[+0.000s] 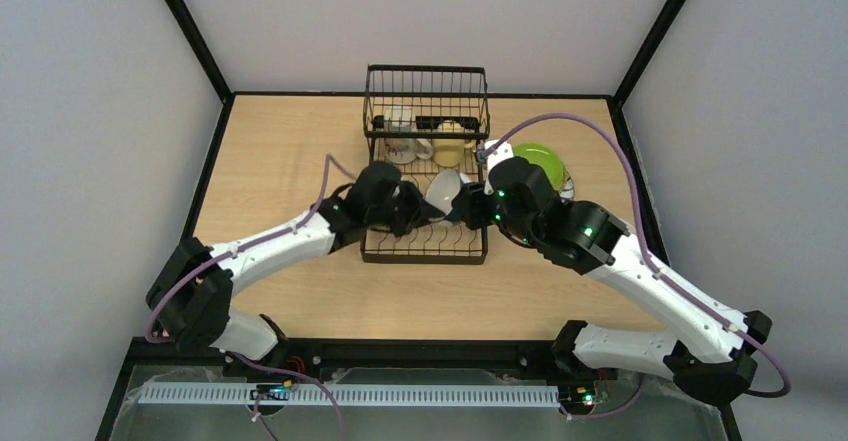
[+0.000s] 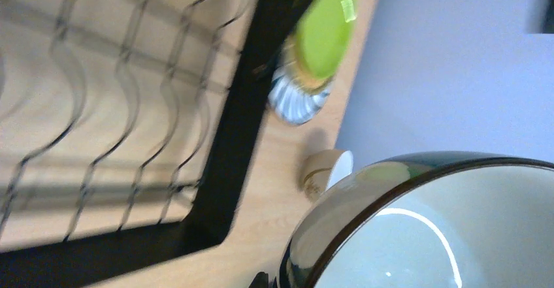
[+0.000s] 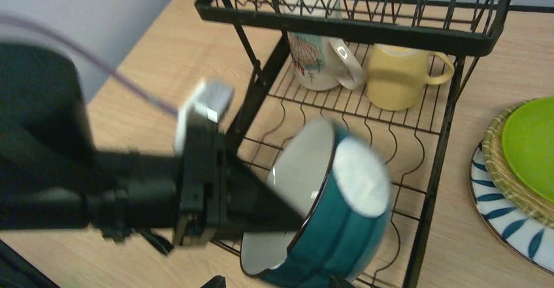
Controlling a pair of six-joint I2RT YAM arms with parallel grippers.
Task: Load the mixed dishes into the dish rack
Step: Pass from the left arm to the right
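Teal bowl [image 3: 330, 232] gripped by rim in closed left gripper [image 3: 284, 203], above rack's [image 3: 451, 40] right side | right gripper [image 1: 469, 207] spread open beside bowl | yellow mug [image 3: 398, 76] and printed mug [image 3: 313, 59] set at rack's far end | green plate [image 2: 323, 30], any sticker on it unreadable

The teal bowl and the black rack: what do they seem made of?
The teal bowl looks like glazed ceramic: glossy teal outside, pale inside, dark rim, light glinting off it. The dish rack looks like thin metal wire with a matte black coating; coated plastic cannot be ruled out.
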